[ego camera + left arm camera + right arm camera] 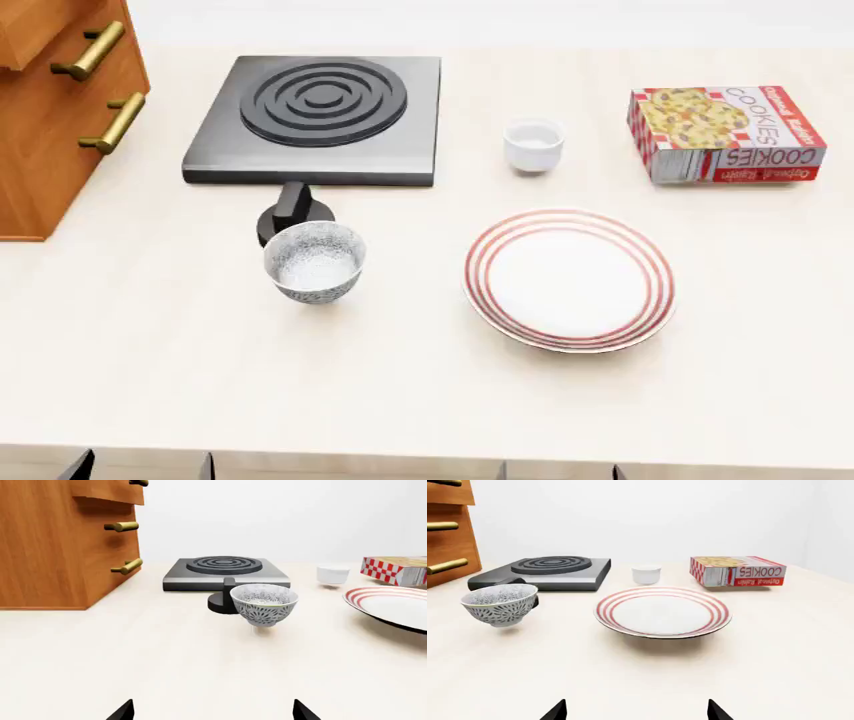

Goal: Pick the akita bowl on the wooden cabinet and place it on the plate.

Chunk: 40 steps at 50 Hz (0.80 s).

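Left wrist view: the akita bowl is sitting on the desk at frame centre, not on the wooden cabinet at upper left. The stove plate is standing behind it, with its black knob just beside the bowl. The left claw is showing two dark tips wide apart at the bottom edge, gripping nothing.

Head view: the bowl is lying left of centre, near the plate but apart from it. A white cup and a cookie box are occupying the upper right.

Right wrist view: the right claw is likewise gaping and empty.

Judgement: the pick is not yet begun; the left claw needs advancing to the bowl's rim.
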Available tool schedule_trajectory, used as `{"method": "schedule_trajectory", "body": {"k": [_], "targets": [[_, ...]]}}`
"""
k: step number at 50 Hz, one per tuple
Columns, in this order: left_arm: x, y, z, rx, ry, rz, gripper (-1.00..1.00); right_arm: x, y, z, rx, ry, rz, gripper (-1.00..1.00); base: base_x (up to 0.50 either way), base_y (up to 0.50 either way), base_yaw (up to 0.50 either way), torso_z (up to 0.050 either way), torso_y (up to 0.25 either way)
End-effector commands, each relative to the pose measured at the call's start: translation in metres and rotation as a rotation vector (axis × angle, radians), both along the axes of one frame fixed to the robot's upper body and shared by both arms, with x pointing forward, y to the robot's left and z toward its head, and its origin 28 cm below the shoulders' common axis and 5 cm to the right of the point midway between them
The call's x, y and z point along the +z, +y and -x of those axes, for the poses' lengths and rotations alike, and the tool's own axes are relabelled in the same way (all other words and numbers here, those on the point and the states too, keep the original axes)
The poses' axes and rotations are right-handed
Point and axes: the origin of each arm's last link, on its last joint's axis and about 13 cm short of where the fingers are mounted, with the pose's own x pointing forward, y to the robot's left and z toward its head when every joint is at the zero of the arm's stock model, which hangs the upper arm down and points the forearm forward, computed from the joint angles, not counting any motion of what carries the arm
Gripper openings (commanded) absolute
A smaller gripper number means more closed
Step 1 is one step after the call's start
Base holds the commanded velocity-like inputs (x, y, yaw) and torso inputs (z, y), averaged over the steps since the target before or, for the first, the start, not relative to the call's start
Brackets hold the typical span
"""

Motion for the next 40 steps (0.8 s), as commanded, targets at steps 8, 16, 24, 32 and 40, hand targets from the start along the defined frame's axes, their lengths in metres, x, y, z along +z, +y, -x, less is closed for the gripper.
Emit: {"method": "schedule_trajectory", "body": {"k": [8, 16, 24, 32, 40], "targets": [[0.0008, 0.0004, 0.0007, 0.003, -0.003, 0.018, 1.00, -0.0001, 0.0010, 0.0015, 0.002, 0.002, 0.005, 1.00, 0.00, 0.00, 0.00, 0.000, 0.000], [0.0023, 0.0000, 0.0030, -0.017, -0.025, 0.013, 1.00, -0.0008, 0.0009, 0.0015, 0.002, 0.002, 0.005, 1.00, 0.00, 0.00, 0.00, 0.000, 0.000], [0.0036, 0.0020, 0.0031, -0.038, -0.043, 0.062, 1.00, -0.0014, 0.0011, 0.0011, 0.002, 0.002, 0.008, 1.00, 0.00, 0.00, 0.00, 0.026, 0.000], [0.0038, 0.0016, 0.0033, -0.054, -0.057, 0.057, 1.00, -0.0013, 0.0011, 0.0006, 0.001, 0.002, 0.007, 1.00, 0.00, 0.00, 0.00, 0.049, 0.000], [0.0035, 0.0012, 0.0035, -0.054, -0.056, 0.051, 1.00, -0.0007, 0.0006, 0.0001, -0.002, 0.000, -0.002, 1.00, 0.00, 0.00, 0.00, 0.050, 0.000]]}}
